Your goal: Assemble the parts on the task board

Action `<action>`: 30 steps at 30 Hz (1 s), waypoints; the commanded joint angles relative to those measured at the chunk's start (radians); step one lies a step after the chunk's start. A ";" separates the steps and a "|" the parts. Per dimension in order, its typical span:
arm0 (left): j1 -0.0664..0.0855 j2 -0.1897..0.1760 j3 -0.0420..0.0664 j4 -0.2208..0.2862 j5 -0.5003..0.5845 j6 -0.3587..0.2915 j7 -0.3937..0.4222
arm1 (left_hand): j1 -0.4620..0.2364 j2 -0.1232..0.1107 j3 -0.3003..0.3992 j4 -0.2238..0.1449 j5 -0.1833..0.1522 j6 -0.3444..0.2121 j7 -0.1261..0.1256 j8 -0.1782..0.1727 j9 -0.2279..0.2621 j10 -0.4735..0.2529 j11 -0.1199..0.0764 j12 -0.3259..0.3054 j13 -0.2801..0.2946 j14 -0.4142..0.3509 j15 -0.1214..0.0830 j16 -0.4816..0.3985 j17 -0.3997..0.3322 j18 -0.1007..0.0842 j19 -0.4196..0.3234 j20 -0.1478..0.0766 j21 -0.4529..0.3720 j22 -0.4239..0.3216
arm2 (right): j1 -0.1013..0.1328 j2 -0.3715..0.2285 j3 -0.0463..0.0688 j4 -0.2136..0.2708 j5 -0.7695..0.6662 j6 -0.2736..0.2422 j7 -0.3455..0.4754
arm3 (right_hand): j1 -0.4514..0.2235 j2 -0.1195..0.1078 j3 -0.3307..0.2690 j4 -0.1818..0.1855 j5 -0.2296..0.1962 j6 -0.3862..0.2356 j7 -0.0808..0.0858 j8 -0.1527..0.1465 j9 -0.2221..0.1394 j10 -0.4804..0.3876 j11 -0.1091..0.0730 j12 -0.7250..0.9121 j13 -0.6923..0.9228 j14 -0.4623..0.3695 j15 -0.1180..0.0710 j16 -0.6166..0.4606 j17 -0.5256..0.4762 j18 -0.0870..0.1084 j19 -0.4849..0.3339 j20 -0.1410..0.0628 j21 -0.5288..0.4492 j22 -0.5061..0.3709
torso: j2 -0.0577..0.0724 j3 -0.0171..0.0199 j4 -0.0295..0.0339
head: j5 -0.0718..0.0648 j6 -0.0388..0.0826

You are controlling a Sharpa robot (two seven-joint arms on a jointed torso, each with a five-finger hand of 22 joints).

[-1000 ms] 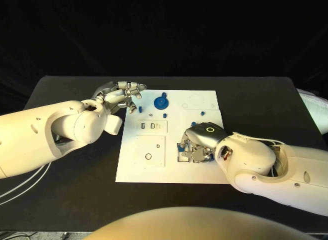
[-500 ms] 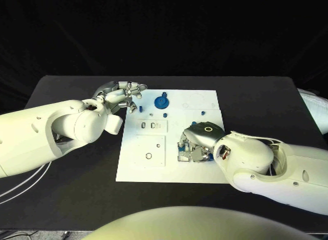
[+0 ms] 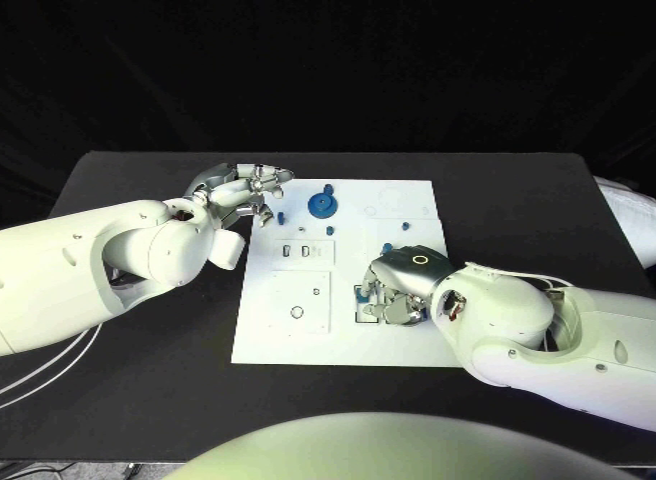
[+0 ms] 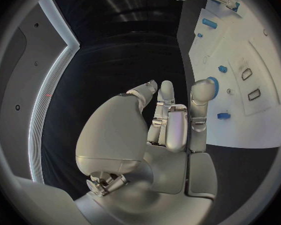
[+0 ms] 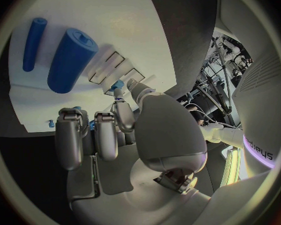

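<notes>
Head view: right hand [image 3: 400, 290] fingers curl down onto task board [image 3: 278, 335], perhaps pinching a small blue part [image 5: 117, 85]; seat it squarely.

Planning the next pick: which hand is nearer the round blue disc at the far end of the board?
Left. The left hand sits just beside the round blue disc, off the task board's edge. The right hand works further down the board, nearer the robot.

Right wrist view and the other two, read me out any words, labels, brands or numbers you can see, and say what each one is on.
"sharpa", sideways, on the robot's white right arm in the right wrist view.
Task board: outlines and slots, no print that I can read.
Left hand and right hand: no lettering that I can make out.
</notes>
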State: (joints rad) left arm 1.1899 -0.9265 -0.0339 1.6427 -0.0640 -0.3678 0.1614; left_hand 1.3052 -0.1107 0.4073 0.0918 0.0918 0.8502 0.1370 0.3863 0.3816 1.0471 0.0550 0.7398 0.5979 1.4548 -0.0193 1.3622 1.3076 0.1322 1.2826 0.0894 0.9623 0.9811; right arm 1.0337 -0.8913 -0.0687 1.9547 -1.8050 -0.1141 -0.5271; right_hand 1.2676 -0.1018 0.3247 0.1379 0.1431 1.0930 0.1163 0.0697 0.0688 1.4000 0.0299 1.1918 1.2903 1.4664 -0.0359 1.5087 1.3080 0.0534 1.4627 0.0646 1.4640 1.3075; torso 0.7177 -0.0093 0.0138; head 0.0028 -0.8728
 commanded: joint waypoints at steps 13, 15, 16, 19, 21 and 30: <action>-0.001 0.001 0.001 -0.003 -0.008 0.016 0.001 | 0.010 0.003 -0.004 -0.001 0.000 -0.002 0.006 -0.005 -0.002 -0.006 0.002 -0.002 -0.002 0.001 0.005 -0.006 0.027 0.011 -0.004 0.001 -0.005 -0.003 | -0.012 -0.024 -0.010 0.022 -0.013 -0.063 -0.013 | 0.027 -0.004 0.020 -0.011 0.022 0.019 -0.003 0.002 -0.001 0.001 -0.003 -0.001 0.002 0.083 -0.008 0.005 0.157 -0.007 0.007 -0.001 0.006 0.041 | 0.000 -0.0010 0.0007 | -0.001 0.000; -0.001 0.001 0.001 -0.003 -0.008 0.016 0.001 | 0.010 0.003 -0.004 -0.001 0.000 -0.002 0.006 -0.005 -0.002 -0.006 0.002 -0.002 -0.002 0.001 0.005 -0.006 0.027 0.011 -0.004 0.001 -0.005 -0.003 | -0.012 -0.026 -0.010 0.025 -0.017 -0.077 -0.012 | 0.027 -0.005 0.021 -0.011 0.022 0.018 -0.003 0.001 -0.002 0.001 -0.003 -0.002 0.002 0.083 -0.008 0.005 0.156 -0.007 0.007 -0.001 0.005 0.041 | 0.000 -0.0006 0.0008 | -0.001 0.000; -0.001 0.001 0.001 -0.004 -0.008 0.016 0.001 | 0.010 0.003 -0.004 -0.001 0.000 -0.002 0.006 -0.005 -0.002 -0.006 0.002 -0.002 -0.002 0.001 0.005 -0.006 0.027 0.011 -0.004 0.001 -0.005 -0.003 | -0.012 -0.027 -0.010 0.026 -0.019 -0.083 -0.012 | 0.027 -0.005 0.021 -0.011 0.022 0.018 -0.003 0.001 -0.002 0.001 -0.003 -0.002 0.002 0.083 -0.008 0.005 0.156 -0.007 0.007 -0.001 0.005 0.041 | 0.000 -0.0007 0.0008 | -0.001 0.000; -0.001 0.001 0.001 -0.004 -0.008 0.016 0.001 | 0.010 0.003 -0.004 -0.001 0.000 -0.002 0.006 -0.005 -0.002 -0.006 0.002 -0.002 -0.002 0.001 0.005 -0.006 0.027 0.011 -0.004 0.001 -0.005 -0.003 | -0.012 -0.032 -0.009 0.031 -0.025 -0.096 -0.013 | 0.027 -0.005 0.021 -0.012 0.022 0.018 -0.003 0.001 -0.002 0.001 -0.003 -0.002 0.002 0.083 -0.008 0.005 0.158 -0.007 0.007 -0.001 0.005 0.040 | 0.000 -0.0009 0.0004 | -0.002 0.000; -0.001 0.001 0.001 -0.005 -0.008 0.016 0.001 | 0.011 0.004 -0.005 -0.002 -0.001 -0.002 0.006 -0.005 -0.003 -0.006 0.002 -0.001 -0.003 0.001 0.005 -0.006 0.026 0.011 -0.003 0.002 -0.004 -0.002 | -0.011 -0.036 -0.009 0.036 -0.029 -0.104 -0.015 | 0.027 -0.005 0.021 -0.012 0.022 0.018 -0.003 0.001 -0.002 0.002 -0.003 -0.001 0.003 0.083 -0.008 0.005 0.158 -0.007 0.007 -0.001 0.005 0.041 | 0.000 -0.0009 0.0005 | -0.002 0.000; -0.002 0.003 0.001 -0.006 -0.008 0.020 0.000 | 0.011 0.004 -0.005 -0.002 -0.001 -0.002 0.006 -0.005 -0.003 -0.006 0.002 -0.001 -0.003 0.001 0.005 -0.006 0.026 0.011 -0.003 0.002 -0.004 -0.002 | -0.008 -0.049 -0.006 0.046 -0.051 -0.089 -0.040 | 0.023 -0.011 0.021 -0.010 0.020 0.018 -0.002 -0.001 -0.002 0.001 -0.002 -0.003 0.001 0.083 -0.008 0.004 0.156 -0.007 0.007 -0.001 0.006 0.042 | 0.000 -0.0010 0.0003 | -0.005 0.002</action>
State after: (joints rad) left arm 1.1892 -0.9256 -0.0340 1.6356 -0.0674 -0.3668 0.1576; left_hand 1.3091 -0.1067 0.4073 0.0918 0.0918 0.8501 0.1369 0.3863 0.3797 1.0471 0.0550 0.7398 0.5960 1.4548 -0.0194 1.3622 1.3074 0.1321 1.2826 0.0894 0.9623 0.9791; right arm 1.0251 -0.9394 -0.0754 2.0002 -1.8249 -0.2053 -0.5451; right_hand 1.2861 -0.1095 0.3398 0.1283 0.1588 1.1049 0.1170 0.0727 0.0657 1.4000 0.0299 1.1918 1.2927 1.4664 -0.0359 1.5086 1.3076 0.0534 1.4627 0.0647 1.4640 1.3080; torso 0.7175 -0.0102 0.0138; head -0.0012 -0.8712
